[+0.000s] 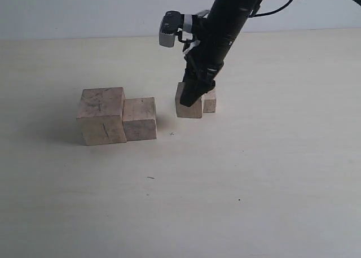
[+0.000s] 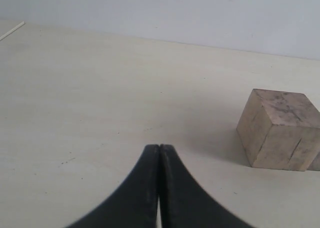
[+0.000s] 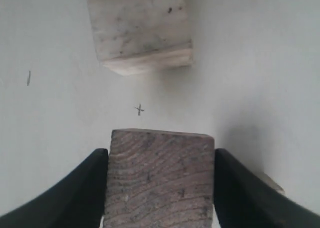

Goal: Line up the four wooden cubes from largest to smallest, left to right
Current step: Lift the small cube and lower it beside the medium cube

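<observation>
Pinching the third cube (image 3: 160, 188) on two opposite faces, the right gripper (image 1: 193, 97) has its jaws pressed flat against the wood, with the cube filling the gap between them. The cube hangs clear of the table.

The nearest risk sits behind and to the right of the held cube: the smallest cube (image 1: 210, 101) stands on the table, with the held cube lifted clear of it. Lowering the held cube too close could push it along or turn it out of square.

Farther left, across a bare gap, stands the second cube (image 1: 139, 118), pressed against the largest cube (image 1: 101, 116). If the held cube comes in too low or too fast, I judge it could knock that pair and spoil the line. If it is released while tilted, it could land askew, and a grip only on the upper part could let it pivot.

The left gripper (image 2: 159, 155) is off to the side with its jaws pressed together on nothing and the largest cube near it. A careless sweep from there could shove that cube.

No container shows in any view.
</observation>
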Robot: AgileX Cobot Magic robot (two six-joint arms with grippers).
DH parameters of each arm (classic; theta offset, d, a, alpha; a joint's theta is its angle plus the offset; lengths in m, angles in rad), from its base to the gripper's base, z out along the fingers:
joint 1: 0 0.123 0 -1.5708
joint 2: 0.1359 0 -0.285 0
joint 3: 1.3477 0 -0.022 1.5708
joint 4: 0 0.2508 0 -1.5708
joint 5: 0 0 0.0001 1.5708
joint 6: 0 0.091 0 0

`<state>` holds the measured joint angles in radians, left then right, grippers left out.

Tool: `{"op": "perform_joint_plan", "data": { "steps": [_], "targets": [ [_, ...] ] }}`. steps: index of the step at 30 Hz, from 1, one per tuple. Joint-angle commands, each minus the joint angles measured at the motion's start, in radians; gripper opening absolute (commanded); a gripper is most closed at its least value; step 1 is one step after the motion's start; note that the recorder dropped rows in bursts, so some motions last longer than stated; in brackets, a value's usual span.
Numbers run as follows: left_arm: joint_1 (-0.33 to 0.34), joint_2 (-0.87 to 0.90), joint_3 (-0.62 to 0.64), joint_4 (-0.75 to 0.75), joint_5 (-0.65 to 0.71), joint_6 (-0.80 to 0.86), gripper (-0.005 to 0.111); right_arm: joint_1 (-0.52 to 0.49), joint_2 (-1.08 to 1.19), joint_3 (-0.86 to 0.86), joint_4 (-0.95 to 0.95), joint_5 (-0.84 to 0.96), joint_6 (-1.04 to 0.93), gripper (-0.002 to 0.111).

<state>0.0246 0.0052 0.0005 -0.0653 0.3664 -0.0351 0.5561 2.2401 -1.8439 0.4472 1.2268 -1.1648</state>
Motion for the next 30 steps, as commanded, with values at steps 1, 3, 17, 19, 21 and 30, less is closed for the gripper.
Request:
{"op": "perform_joint_plan", "data": {
  "steps": [1, 3, 17, 19, 21, 30],
  "targets": [
    [-0.006, -0.005, 0.0, -0.001, -0.009, 0.004, 0.0, 0.015, -0.007, 0.003, 0.041, -0.006, -0.038, 0.0],
    [-0.006, -0.005, 0.0, -0.001, -0.009, 0.004, 0.0, 0.027, -0.001, 0.003, 0.041, -0.006, -0.061, 0.0],
    [-0.006, -0.005, 0.0, -0.001, -0.009, 0.004, 0.0, 0.049, 0.066, 0.003, 0.033, -0.03, -0.117, 0.0],
    [-0.006, -0.005, 0.0, -0.001, -0.009, 0.004, 0.0, 0.049, 0.069, 0.003, 0.033, -0.042, -0.137, 0.0],
    [-0.006, -0.005, 0.0, -0.001, -0.009, 0.004, 0.0, 0.049, 0.07, 0.003, 0.033, -0.042, -0.16, 0.0],
    [-0.006, -0.005, 0.0, -0.001, -0.009, 0.004, 0.0, 0.049, 0.112, 0.003, 0.051, -0.069, -0.204, 0.0]
  ]
}}
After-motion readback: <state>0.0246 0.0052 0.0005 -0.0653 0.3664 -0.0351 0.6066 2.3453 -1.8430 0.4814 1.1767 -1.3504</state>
